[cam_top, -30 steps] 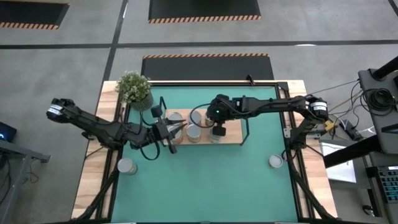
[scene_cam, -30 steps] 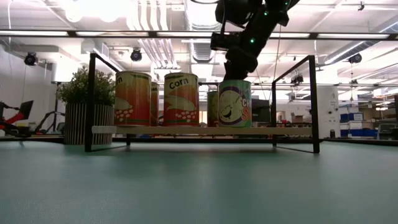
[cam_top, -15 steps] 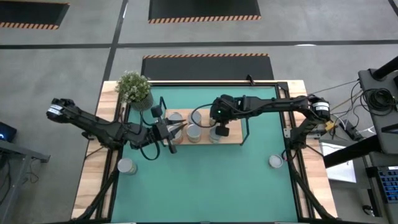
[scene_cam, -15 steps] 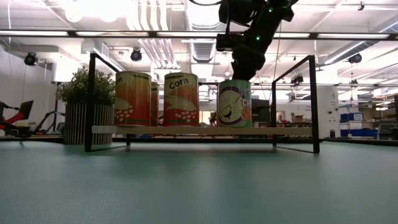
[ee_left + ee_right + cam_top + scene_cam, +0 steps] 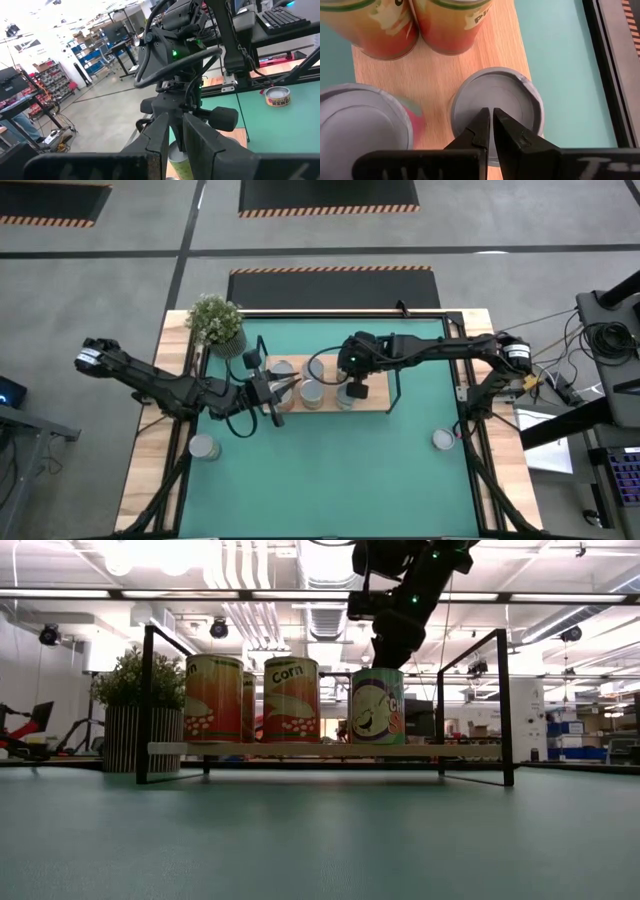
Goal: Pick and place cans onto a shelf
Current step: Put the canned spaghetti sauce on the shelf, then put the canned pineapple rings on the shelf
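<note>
- I see my right gripper (image 5: 355, 391), fingers pinched together and empty, above a can (image 5: 495, 107) near the shelf (image 5: 375, 397) back edge.
- My left gripper (image 5: 285, 385), nearly closed, hovers at the shelf's left end.

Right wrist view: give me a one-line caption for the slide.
Shut right pincer poised over the lid of a can standing on the shelf beside three other cans.

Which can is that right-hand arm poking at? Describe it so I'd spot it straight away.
Find the wooden shelf in its black wire frame at the middle of the green mat. The can stands on that board directly beneath the right pincer, whose fingers are shut just above its lid. Unlike the orange corn can beside it, its label is yellowish, and it stands behind the green can with a cartoon face.
</note>
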{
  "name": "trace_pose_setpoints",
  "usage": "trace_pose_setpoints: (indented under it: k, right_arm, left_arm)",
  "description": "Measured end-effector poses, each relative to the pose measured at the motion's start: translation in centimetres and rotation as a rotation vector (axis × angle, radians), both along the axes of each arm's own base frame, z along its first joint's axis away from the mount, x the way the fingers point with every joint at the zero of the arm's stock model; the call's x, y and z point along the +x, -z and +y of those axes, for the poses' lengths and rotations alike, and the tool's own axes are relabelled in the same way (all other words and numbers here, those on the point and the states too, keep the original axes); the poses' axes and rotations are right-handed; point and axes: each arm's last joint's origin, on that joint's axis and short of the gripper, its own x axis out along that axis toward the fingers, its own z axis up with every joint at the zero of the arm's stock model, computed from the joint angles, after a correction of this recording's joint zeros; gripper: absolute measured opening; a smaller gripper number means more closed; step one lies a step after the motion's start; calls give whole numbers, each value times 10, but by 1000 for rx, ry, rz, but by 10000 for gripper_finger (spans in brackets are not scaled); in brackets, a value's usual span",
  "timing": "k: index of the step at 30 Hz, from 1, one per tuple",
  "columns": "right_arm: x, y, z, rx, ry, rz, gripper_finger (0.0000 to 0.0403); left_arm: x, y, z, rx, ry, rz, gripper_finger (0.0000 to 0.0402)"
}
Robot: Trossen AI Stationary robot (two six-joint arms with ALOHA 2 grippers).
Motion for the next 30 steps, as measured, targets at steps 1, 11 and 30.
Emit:
trace_pose_setpoints:
  k: [1, 11, 30]
  right_arm:
    - [0, 0, 0, -1, 0, -3, 13]
    - [-2, -8, 1, -7, -3, -41, 13]
    - [-90, -83, 141, -31, -149, -419, 13]
  left_arm:
    - [0, 0, 0, 0, 0, 0, 39]
    - [0, 0, 0, 0, 0, 0, 39]
    - [0, 2, 0, -14, -1, 11, 39]
